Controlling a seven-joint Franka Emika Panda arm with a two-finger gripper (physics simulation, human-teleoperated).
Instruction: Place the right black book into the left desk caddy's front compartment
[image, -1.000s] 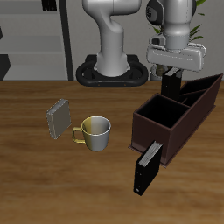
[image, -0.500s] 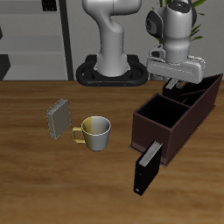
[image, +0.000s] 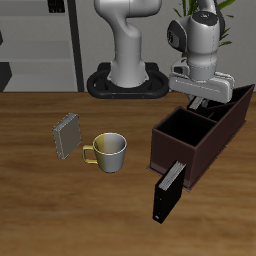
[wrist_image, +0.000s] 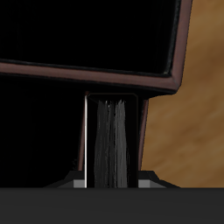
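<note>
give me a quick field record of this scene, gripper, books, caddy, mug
gripper: over the left desk caddy, shut on black book
held book: upright, page edges facing the wrist camera
front compartment: dark inside, no book visible
second black book: leaning against caddy's front wall
grey book: standing beside mug

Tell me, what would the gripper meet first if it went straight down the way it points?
Probably the left desk caddy: the gripper hangs over its farther sections, and the wrist view shows a book upright directly below.
</note>
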